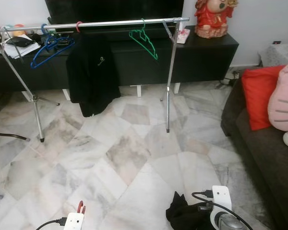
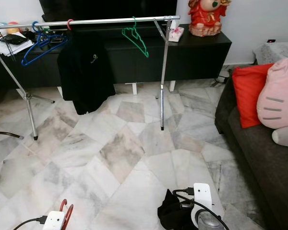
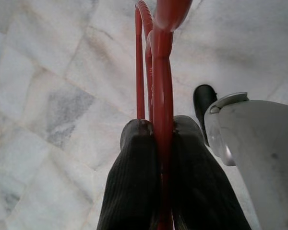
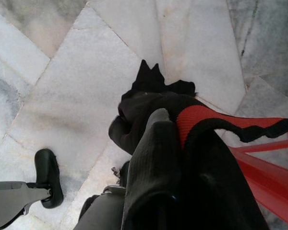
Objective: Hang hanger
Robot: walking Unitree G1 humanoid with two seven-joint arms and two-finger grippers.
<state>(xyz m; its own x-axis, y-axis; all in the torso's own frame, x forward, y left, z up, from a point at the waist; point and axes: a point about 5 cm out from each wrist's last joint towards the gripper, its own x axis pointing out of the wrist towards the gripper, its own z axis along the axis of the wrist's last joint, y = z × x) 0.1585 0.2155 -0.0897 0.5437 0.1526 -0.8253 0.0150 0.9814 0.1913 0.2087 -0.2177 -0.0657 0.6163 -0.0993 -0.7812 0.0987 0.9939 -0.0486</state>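
**Operator:** Down at the near edge of my head view, I have the red hanger [image 3: 156, 72] low in front of me, with the rack well away across the marble floor [image 1: 134, 158]. My left gripper [image 3: 159, 143] has its two fingers pressed together on the hanger's hook end. My right gripper [image 4: 175, 129] is pinching the black garment [image 4: 144, 103] where it drapes over a red arm of the hanger.

**Partner:** Why both grippers?

**Operator:** I judge the left one steers the hook while the right one keeps the cloth from sliding off as I walk. That is my reading, not something I can see.

**Partner:** Which way does it point?

**Operator:** In the left wrist view the hook runs straight out beyond the fingertips, along the fingers' own line. The long axis looks to lie across my body, from the left gripper to the right, though most of it is hidden.

**Partner:** Where would it go?

**Operator:** On the rail [image 1: 110, 23], far ahead. It carries a blue hanger [image 1: 48, 48] at left, a black garment hanging beside it, and a green hanger [image 1: 145, 40] further right. The gap between those last two looks free.
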